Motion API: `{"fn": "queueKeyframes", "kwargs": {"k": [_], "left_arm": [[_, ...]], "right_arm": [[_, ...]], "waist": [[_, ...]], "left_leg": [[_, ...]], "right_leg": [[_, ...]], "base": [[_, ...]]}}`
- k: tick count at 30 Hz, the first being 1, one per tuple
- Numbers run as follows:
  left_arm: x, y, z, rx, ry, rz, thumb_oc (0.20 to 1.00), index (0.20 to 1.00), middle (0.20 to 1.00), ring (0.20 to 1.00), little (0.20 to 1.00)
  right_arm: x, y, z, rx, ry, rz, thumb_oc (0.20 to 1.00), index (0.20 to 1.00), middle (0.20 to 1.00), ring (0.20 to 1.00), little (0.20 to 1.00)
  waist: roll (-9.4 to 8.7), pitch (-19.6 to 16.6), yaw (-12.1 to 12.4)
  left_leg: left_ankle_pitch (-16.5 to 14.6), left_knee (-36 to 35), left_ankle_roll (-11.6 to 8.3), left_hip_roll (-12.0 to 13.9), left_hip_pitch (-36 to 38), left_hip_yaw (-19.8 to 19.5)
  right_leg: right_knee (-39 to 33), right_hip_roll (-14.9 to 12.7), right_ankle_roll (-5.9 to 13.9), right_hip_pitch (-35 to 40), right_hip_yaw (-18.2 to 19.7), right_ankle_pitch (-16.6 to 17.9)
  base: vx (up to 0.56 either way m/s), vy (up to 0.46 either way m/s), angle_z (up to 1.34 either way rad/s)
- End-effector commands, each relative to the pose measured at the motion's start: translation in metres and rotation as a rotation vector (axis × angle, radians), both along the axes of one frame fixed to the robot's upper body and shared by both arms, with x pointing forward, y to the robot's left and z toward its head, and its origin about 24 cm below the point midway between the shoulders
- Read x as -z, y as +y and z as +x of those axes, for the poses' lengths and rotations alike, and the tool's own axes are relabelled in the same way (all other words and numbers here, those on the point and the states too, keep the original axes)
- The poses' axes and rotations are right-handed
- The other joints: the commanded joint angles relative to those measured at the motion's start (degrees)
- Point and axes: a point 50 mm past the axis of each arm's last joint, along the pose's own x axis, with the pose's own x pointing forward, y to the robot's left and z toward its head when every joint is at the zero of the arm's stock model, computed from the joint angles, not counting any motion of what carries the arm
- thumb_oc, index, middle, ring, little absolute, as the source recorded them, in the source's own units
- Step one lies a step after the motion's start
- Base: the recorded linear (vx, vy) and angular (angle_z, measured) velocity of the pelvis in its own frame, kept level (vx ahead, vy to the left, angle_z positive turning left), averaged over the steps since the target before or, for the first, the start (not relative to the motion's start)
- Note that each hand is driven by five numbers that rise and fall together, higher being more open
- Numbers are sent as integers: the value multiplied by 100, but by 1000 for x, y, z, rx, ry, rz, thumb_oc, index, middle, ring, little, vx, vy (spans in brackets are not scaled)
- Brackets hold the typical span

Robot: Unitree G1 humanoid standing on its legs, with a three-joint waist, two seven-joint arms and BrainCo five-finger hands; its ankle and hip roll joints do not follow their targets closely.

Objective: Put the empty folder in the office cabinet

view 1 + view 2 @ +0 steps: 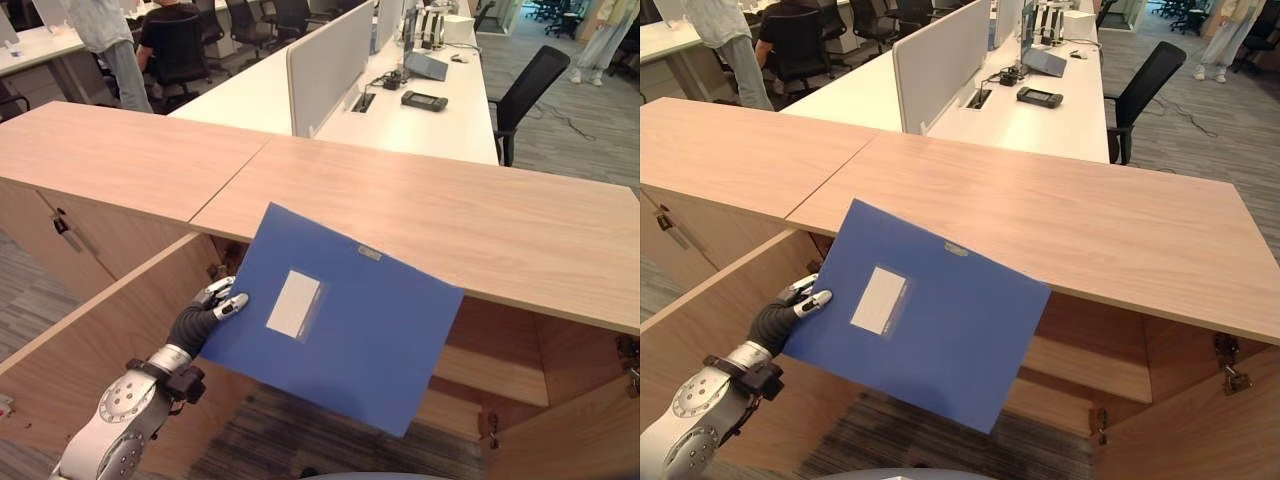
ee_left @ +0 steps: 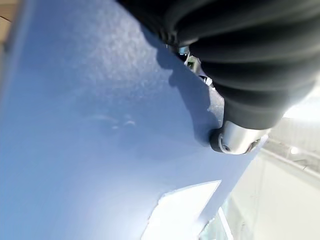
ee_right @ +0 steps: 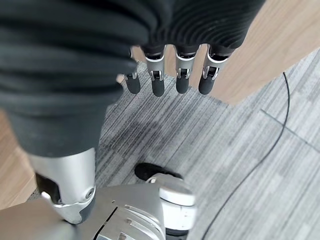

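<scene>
My left hand pinches the left edge of a flat blue plastic folder with a white label, holding it tilted before the open wooden office cabinet, doors swung wide.

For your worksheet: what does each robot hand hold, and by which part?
The left hand pinches the blue folder at its left edge. The right hand holds nothing.

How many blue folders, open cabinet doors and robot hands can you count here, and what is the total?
Blue folder: 1
Open cabinet doors: 2, left door, right door
Robot hands: 2, left robot hand, right robot hand
Total: 5
</scene>
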Motion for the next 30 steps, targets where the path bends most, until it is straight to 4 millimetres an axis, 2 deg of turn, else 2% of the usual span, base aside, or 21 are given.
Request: {"fn": "queueKeyframes", "kwargs": {"k": [1,4,5,6,7,8,9,10,12,13,14,16,22,24,30], "left_arm": [[-29,2,7,37,-151,49,200,200,200,200,200],[-36,16,7,18,-188,229,200,200,200,200,200],[-36,16,6,17,-188,230,200,200,200,200,200],[-40,24,7,-4,-212,334,200,200,200,200,200],[-44,30,8,-15,-233,408,200,200,200,200,200],[-44,30,8,-16,-233,409,200,200,200,200,200],[-47,34,9,-32,-250,469,200,200,200,200,200],[-46,53,7,-113,-267,583,200,200,200,200,200],[-45,52,7,-110,-263,582,200,200,200,200,200],[-44,55,12,-80,-249,681,200,200,200,200,200],[-44,57,12,-96,-252,691,200,200,200,200,200],[-42,67,8,-156,-251,769,200,200,200,200,200],[-39,81,3,-211,-232,854,200,200,200,200,200],[-38,85,2,-242,-226,862,200,200,200,200,200],[-35,85,4,-251,-221,855,200,200,200,200,200]], "right_arm": [[0,7,26,-42,-67,33,1000,1000,1000,1000,1000],[-5,5,50,-43,-157,29,1000,1000,1000,1000,1000],[-5,6,50,-44,-157,29,1000,1000,1000,1000,1000],[-10,2,67,-28,-222,22,1000,1000,1000,1000,1000],[-13,0,75,-16,-258,20,1000,1000,1000,1000,1000],[-13,0,75,-16,-258,20,1000,1000,1000,1000,1000],[-16,-3,83,-10,-292,13,1000,1000,1000,1000,1000],[-9,-19,-14,93,-124,26,1000,1000,1000,1000,1000],[-10,-19,-17,95,-119,25,1000,1000,1000,1000,1000],[-33,-42,90,43,-368,-68,1000,1000,1000,1000,1000],[-47,-47,121,19,-458,-81,1000,1000,1000,1000,1000],[-71,-51,152,-3,-623,-85,1000,1000,1000,1000,1000],[-91,-62,157,-21,-717,-82,1000,1000,1000,1000,1000],[-103,-67,161,-22,-774,-80,1000,1000,1000,1000,1000],[-112,-63,170,-88,-795,-45,1000,1000,1000,1000,1000]], "waist": [[-246,-131,-71],[-249,-156,-26],[-251,-156,-31],[-250,-171,-6],[-250,-177,0],[-251,-175,-2],[-261,-177,11],[-249,-82,-122],[-247,-129,-116],[-286,-163,-52],[-289,-155,-27],[-299,-134,2],[-318,-133,-19],[-331,-112,-34],[-332,-110,-43]], "left_leg": [[-495,69,77,-238,55,-212],[-500,69,76,-238,64,-220],[-500,69,76,-238,65,-221],[-500,69,70,-232,68,-218],[-499,69,64,-228,68,-215],[-500,69,64,-228,70,-215],[-433,69,52,-231,32,-208],[-529,69,56,-220,106,-191],[-505,69,52,-222,77,-192],[-500,69,50,-216,71,-181],[-498,69,45,-215,63,-179],[-447,69,38,-212,39,-164],[-527,69,48,-212,78,-175],[-456,69,40,-221,47,-160],[-524,69,51,-210,84,-167]], "right_leg": [[35,-14,498,-177,-351,363],[35,-17,506,-172,-356,345],[35,-17,506,-172,-357,344],[35,-22,512,-173,-364,342],[35,-23,513,-176,-368,338],[35,-23,512,-174,-368,337],[35,-33,513,-218,-366,392],[35,-29,529,-164,-367,314],[35,-32,530,-193,-369,332],[35,-30,534,-204,-359,344],[35,-39,536,-211,-374,342],[35,-58,532,-250,-393,388],[35,-52,528,-220,-421,327],[35,-62,523,-249,-423,384],[35,-63,520,-231,-426,330]], "base": [[0,0,0],[0,0,0],[0,0,0],[0,0,0],[0,0,0],[0,0,0],[0,0,0],[0,0,0],[2,-2,11],[6,-3,5],[10,-1,-15],[-9,3,-18],[4,-1,3],[-17,-3,2],[13,1,-5]]}}
